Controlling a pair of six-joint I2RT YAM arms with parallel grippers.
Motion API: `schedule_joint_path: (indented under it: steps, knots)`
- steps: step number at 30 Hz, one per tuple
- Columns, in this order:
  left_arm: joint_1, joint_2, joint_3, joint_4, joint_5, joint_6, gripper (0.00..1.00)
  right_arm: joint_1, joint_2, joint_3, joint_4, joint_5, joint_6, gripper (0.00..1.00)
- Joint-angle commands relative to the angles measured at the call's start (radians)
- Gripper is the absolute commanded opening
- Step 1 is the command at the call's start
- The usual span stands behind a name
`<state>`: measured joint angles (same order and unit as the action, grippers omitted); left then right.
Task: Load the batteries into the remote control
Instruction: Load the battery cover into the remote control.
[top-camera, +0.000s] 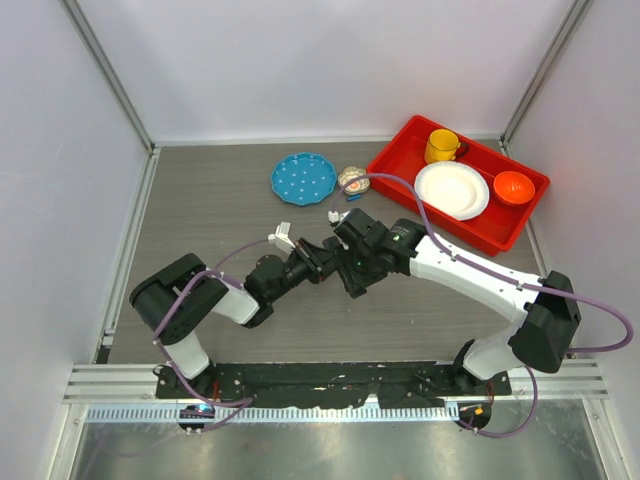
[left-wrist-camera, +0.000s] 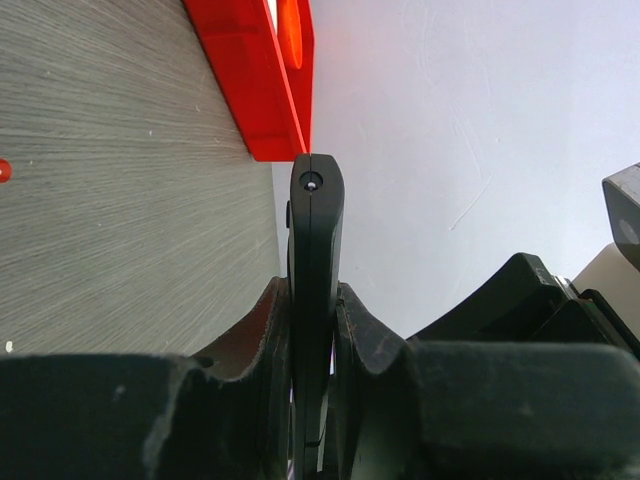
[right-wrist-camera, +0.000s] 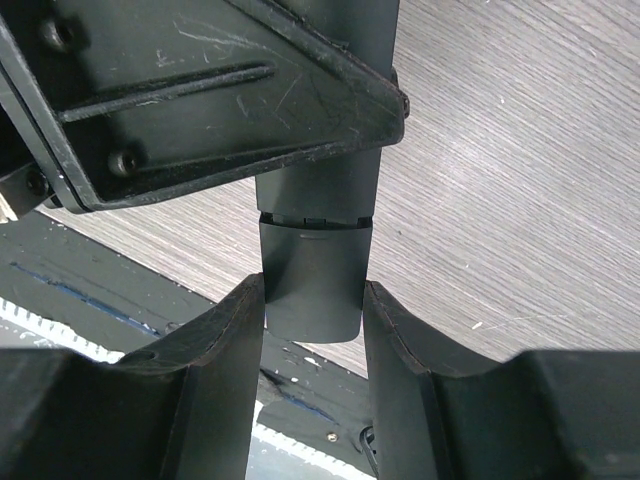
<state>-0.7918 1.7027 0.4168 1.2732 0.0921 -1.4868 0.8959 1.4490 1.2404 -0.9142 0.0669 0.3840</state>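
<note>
Gripping the remote control (left-wrist-camera: 316, 230) by its flat faces, the left pincer (left-wrist-camera: 312, 295) was clamped tight. The bar showed edge-on in the left wrist view, its rounded end jutting past the fingertips over the grey tabletop (left-wrist-camera: 120, 180). The right pincer (right-wrist-camera: 312, 290) met it from the other side at a middling width, one finger pressed against each narrow edge of the remote's end section. In the right wrist view a seam crossed the remote just above those fingers. Both arms met near the middle of the tabletop. Well apart, at the far right, a red tray (top-camera: 520, 225) held a white plate (top-camera: 452, 189), a yellow cup (top-camera: 441, 146) and an orange bowl (top-camera: 513, 186). A blue plate (top-camera: 303, 178) lay to the tray's left.
</note>
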Motion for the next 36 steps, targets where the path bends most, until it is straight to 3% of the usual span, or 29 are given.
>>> schedule_joint_path:
  steps: [1,36]
  knots:
    - [-0.003,0.002,0.033,0.273,0.049,-0.027,0.00,-0.005,-0.012,0.011,-0.043,0.108,-0.033,0.11]
    - [-0.009,-0.038,0.042,0.273,0.161,-0.067,0.00,-0.005,0.027,0.027,-0.060,0.169,-0.080,0.09]
